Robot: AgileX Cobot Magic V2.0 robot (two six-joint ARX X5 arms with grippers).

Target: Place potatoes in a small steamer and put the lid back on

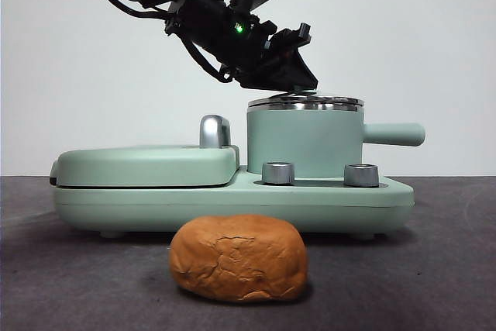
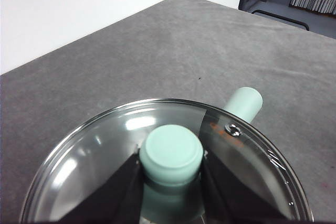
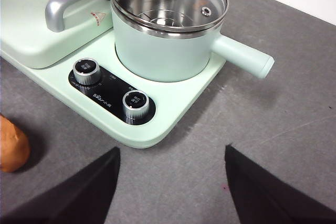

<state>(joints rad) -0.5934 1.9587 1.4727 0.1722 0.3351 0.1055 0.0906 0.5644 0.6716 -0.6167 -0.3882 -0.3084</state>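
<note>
The mint-green steamer pot (image 1: 306, 141) stands on the right of the appliance, its side handle (image 2: 242, 103) pointing right. The glass lid (image 2: 100, 156) lies on the pot's steel rim, perhaps slightly tilted in the front view (image 1: 306, 102). My left gripper (image 1: 298, 83) comes down from the upper left and is shut on the lid's green knob (image 2: 171, 153). The golden-brown bread roll (image 1: 239, 260) lies on the table in front of the appliance and shows at the edge of the right wrist view (image 3: 10, 145). My right gripper (image 3: 172, 150) is open and empty above the table, short of the pot (image 3: 157, 51).
The flat green grill plate (image 1: 147, 164) with a steel handle (image 1: 215, 131) takes up the left of the appliance base (image 1: 232, 203). Two steel dials (image 3: 86, 71) (image 3: 136, 102) sit on the base in front of the pot. Grey table cloth lies all around.
</note>
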